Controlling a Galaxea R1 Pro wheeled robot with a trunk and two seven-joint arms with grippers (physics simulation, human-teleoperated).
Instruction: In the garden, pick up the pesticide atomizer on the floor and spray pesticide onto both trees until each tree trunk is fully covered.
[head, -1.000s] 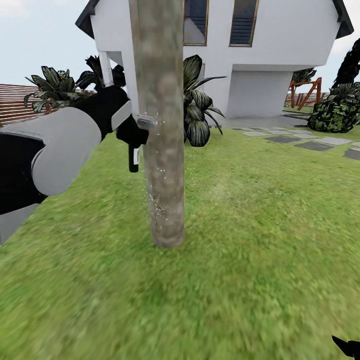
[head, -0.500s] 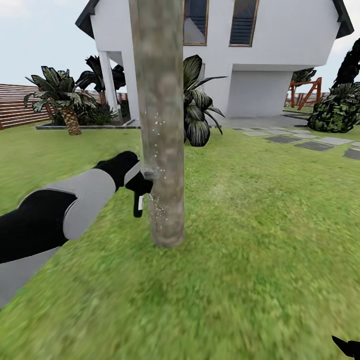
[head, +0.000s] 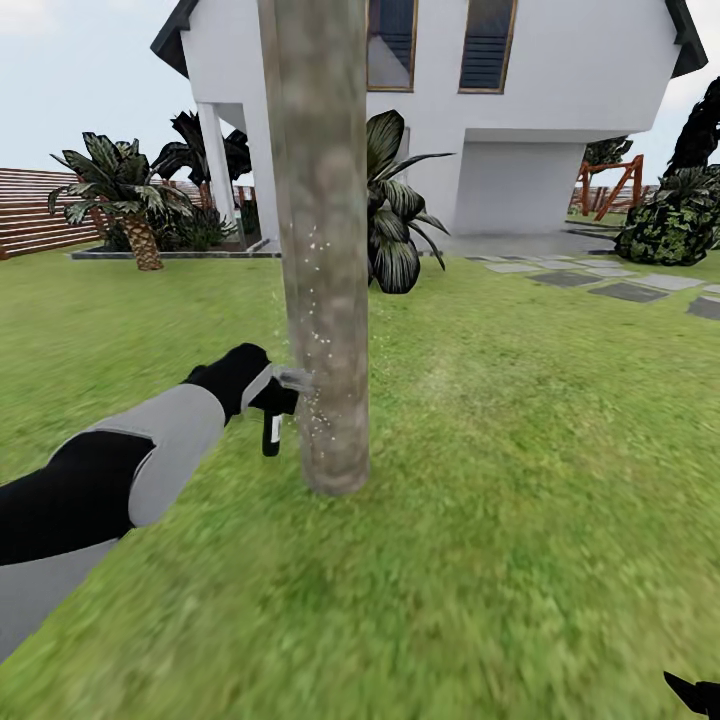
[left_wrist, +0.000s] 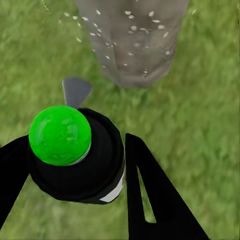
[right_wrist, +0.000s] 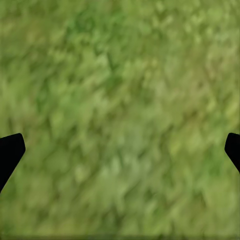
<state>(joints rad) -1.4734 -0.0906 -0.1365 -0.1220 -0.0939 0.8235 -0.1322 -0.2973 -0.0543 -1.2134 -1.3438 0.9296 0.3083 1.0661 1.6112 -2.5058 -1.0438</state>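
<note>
Spraying low on the first trunk

The left gripper (left_wrist: 82, 175) has its fingers clamped on the pesticide atomizer (head: 272, 405), nozzle just beside the tree trunk (head: 318, 250); white specks dot its lower part, so coverage looks partial and the other tree remains. Right gripper (right_wrist: 120, 150) fingers are spread wide over lawn (head: 520, 450). No readable label.

Tree trunk (head: 322, 250) rising upright from the lawn (head: 520, 420), blocking the path straight ahead. Left gripper (head: 268, 392) with pesticide atomizer (left_wrist: 75, 155) just beside the trunk's left face, little gap between. Open grass free to left and right of the trunk. Palm (head: 125, 195), broad-leaved plant (head: 395, 210) and house (head: 540, 110) well behind.
</note>
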